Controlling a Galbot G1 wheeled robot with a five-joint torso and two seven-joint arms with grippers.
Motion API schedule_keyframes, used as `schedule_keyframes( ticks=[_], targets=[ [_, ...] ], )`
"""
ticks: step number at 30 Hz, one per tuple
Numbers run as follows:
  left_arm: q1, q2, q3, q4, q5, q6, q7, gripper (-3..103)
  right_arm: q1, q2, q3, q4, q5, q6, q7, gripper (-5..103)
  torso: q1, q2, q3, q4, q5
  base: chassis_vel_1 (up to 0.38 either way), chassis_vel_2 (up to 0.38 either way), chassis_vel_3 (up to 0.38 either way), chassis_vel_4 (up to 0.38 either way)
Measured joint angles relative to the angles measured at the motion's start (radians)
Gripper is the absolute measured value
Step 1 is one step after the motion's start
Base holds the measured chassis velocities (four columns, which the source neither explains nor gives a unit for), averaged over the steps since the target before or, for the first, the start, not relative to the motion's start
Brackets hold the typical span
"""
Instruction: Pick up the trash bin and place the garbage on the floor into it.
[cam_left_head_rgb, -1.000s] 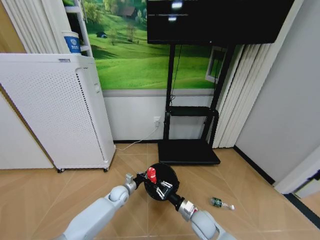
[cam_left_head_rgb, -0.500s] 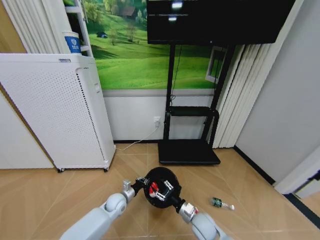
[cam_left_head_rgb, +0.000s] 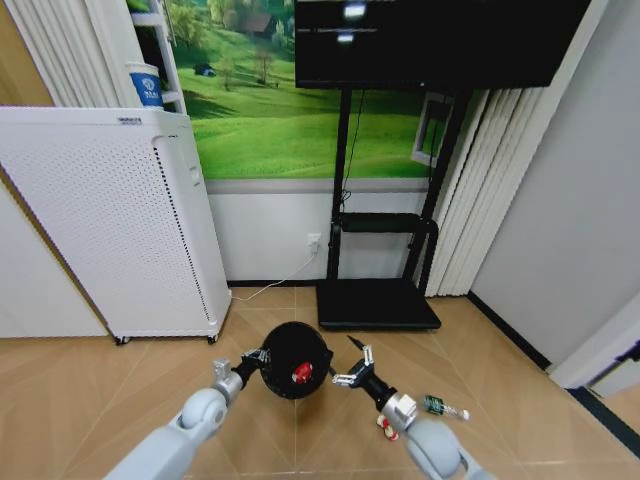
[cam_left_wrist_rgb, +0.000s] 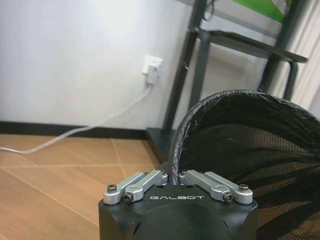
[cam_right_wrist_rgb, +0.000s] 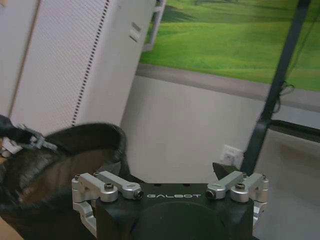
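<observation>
The black mesh trash bin (cam_left_head_rgb: 290, 350) hangs just above the floor (cam_left_head_rgb: 500, 390), tilted with its mouth toward me. My left gripper (cam_left_head_rgb: 252, 362) is shut on its rim, and the left wrist view shows the rim (cam_left_wrist_rgb: 176, 150) pinched by that gripper (cam_left_wrist_rgb: 175, 175). A red piece of garbage (cam_left_head_rgb: 302, 372) lies inside the bin. My right gripper (cam_left_head_rgb: 355, 372) is open and empty just right of the bin, whose wall (cam_right_wrist_rgb: 75, 150) lies beside it (cam_right_wrist_rgb: 167, 170). A green bottle (cam_left_head_rgb: 440, 407) and a red-and-white piece (cam_left_head_rgb: 384, 424) lie on the floor.
A tall white perforated appliance (cam_left_head_rgb: 120, 220) stands at the back left. The black TV stand (cam_left_head_rgb: 378, 303) sits right behind the bin, with a white cable (cam_left_head_rgb: 265, 290) along the wall. A dark strip (cam_left_head_rgb: 600, 415) edges the floor on the right.
My right gripper has come out of the bin to the right and opened. The red piece it carried now lies in the bin. The bin has shifted a little left.
</observation>
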Motion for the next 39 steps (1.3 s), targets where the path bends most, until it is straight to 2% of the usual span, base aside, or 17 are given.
schedule_keyframes(
  ticks=[4, 12, 14, 16, 17, 18, 21, 28, 31, 33, 39],
  targets=[
    [-0.002, 0.031, -0.031, 0.000, -0.013, 0.000, 0.003, 3, -0.030, -0.007, 0.085, -0.099, 0.012, 0.007, 0.000, 101, 0.000, 0.000, 0.000, 0.0000, 0.0001, 0.000, 0.000, 0.000, 0.000],
    [0.011, 0.035, -0.069, 0.001, -0.010, -0.005, -0.014, 3, -0.068, 0.037, 0.100, -0.310, -0.026, 0.027, 0.007, 99, 0.000, 0.000, 0.000, -0.0002, 0.0003, 0.000, 0.000, 0.000, 0.000],
    [0.015, 0.032, -0.094, 0.008, -0.001, -0.001, -0.064, 3, -0.080, 0.067, 0.100, -0.372, -0.049, 0.027, 0.022, 99, 0.000, 0.000, 0.000, -0.0002, 0.0002, 0.000, 0.000, 0.000, 0.000],
    [0.017, 0.030, -0.101, 0.009, 0.002, 0.006, -0.077, 3, -0.084, 0.075, 0.101, -0.383, -0.057, 0.027, 0.025, 99, 0.000, 0.000, 0.000, -0.0001, 0.0003, 0.000, 0.000, 0.000, 0.000],
    [0.030, 0.024, -0.127, 0.012, 0.010, 0.045, -0.128, 3, -0.097, 0.096, 0.105, -0.406, -0.074, 0.031, 0.034, 98, 0.000, 0.000, 0.000, -0.0001, 0.0002, 0.000, 0.000, 0.000, 0.000],
    [0.030, 0.024, -0.127, 0.012, 0.010, 0.045, -0.128, 3, -0.097, 0.096, 0.105, -0.406, -0.074, 0.031, 0.034, 98, 0.000, 0.000, 0.000, -0.0001, 0.0002, 0.000, 0.000, 0.000, 0.000],
    [0.075, 0.019, -0.183, 0.012, 0.017, 0.094, -0.173, 3, -0.118, 0.118, 0.106, -0.416, -0.091, 0.033, 0.042, 97, 0.000, 0.000, 0.000, -0.0001, -0.0001, 0.000, 0.000, 0.000, 0.000],
    [0.155, 0.033, -0.272, -0.015, 0.056, 0.123, -0.128, 3, -0.105, 0.153, 0.088, -0.441, -0.129, 0.032, 0.061, 97, 0.000, 0.000, 0.000, 0.0000, 0.0000, 0.000, 0.000, 0.000, 0.000],
    [0.239, 0.026, -0.339, -0.060, 0.064, 0.123, -0.095, 3, -0.067, 0.205, 0.058, -0.515, -0.176, 0.029, 0.080, 96, 0.000, 0.000, 0.000, 0.0001, 0.0000, 0.000, 0.000, 0.000, 0.000],
    [0.255, 0.025, -0.350, -0.072, 0.064, 0.122, -0.088, 3, -0.058, 0.215, 0.054, -0.535, -0.185, 0.028, 0.084, 93, 0.000, 0.000, 0.000, 0.0001, 0.0002, 0.000, 0.000, 0.000, 0.000],
    [0.273, 0.029, -0.364, -0.094, 0.065, 0.106, -0.054, 3, -0.040, 0.235, 0.073, -0.616, -0.223, 0.028, 0.099, 100, 0.000, 0.000, 0.000, 0.0000, 0.0002, 0.000, 0.000, 0.000, 0.000]
  ],
)
